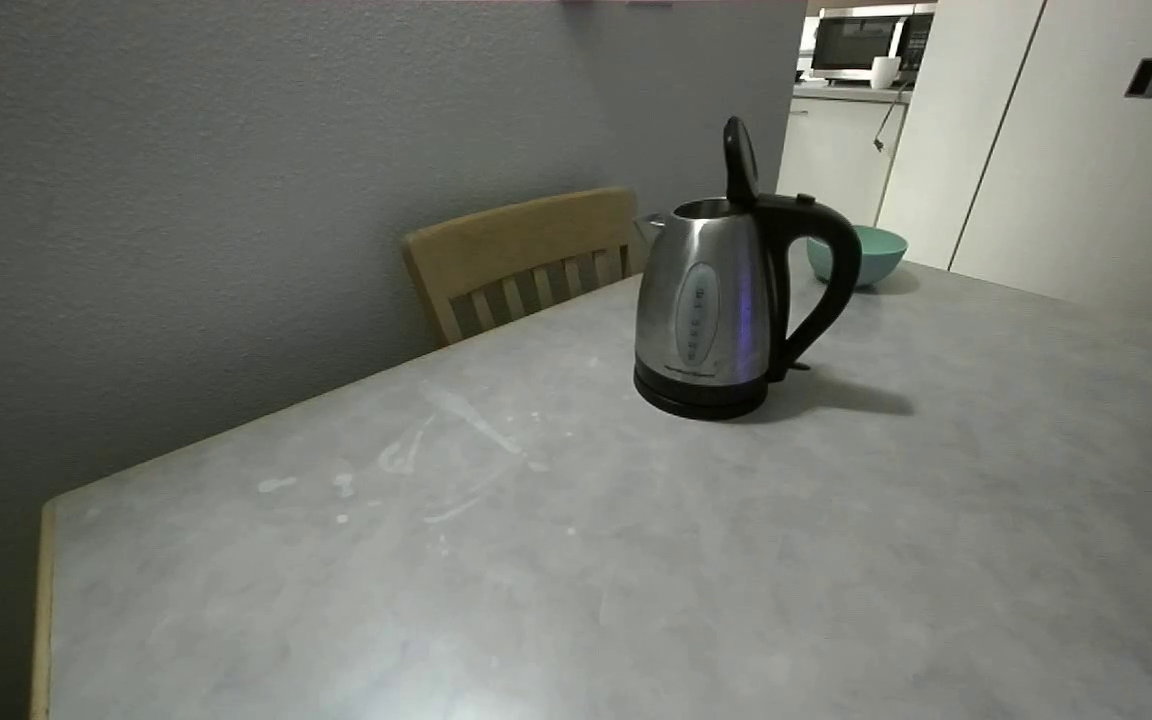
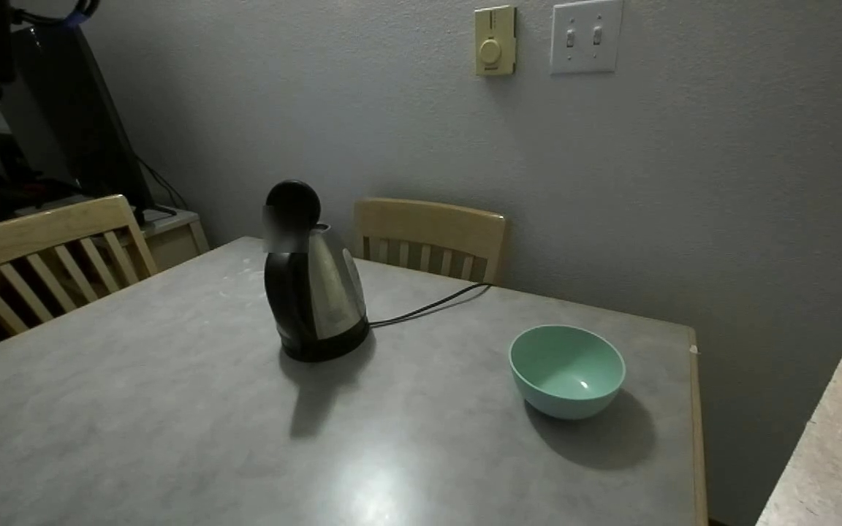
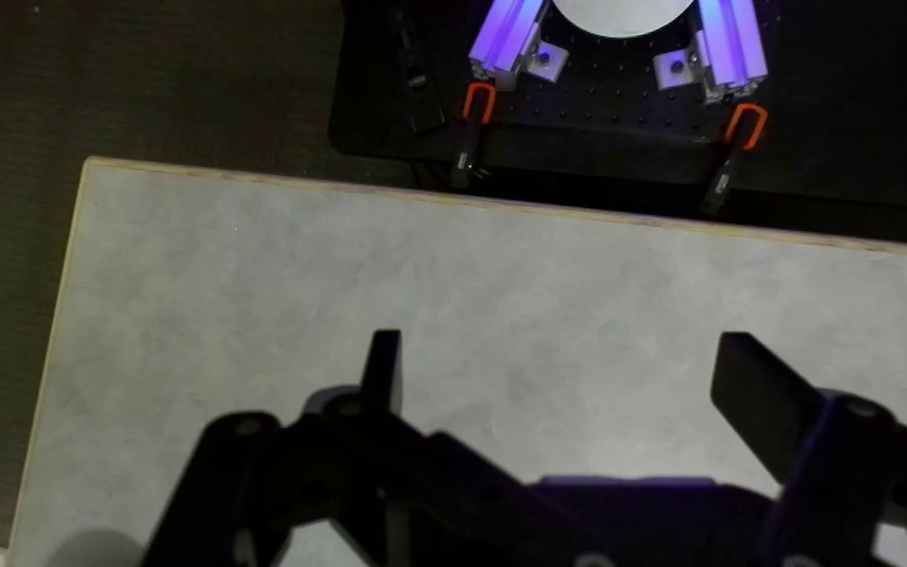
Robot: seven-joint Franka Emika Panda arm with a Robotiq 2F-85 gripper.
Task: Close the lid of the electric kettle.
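- Green bowl (image 2: 563,406): on counter (image 2: 136,409), apart from kettle (image 1: 711,300).
- Cord (image 2: 435,307): runs from kettle to counter edge.
- Kettle: upright on counter, lid (image 1: 739,162) raised, well apart from jaws.
- Jaws: spread wide above counter.

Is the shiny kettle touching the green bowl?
Apart. In an exterior view, a wide stretch of grey table lies between the kettle and the green bowl.
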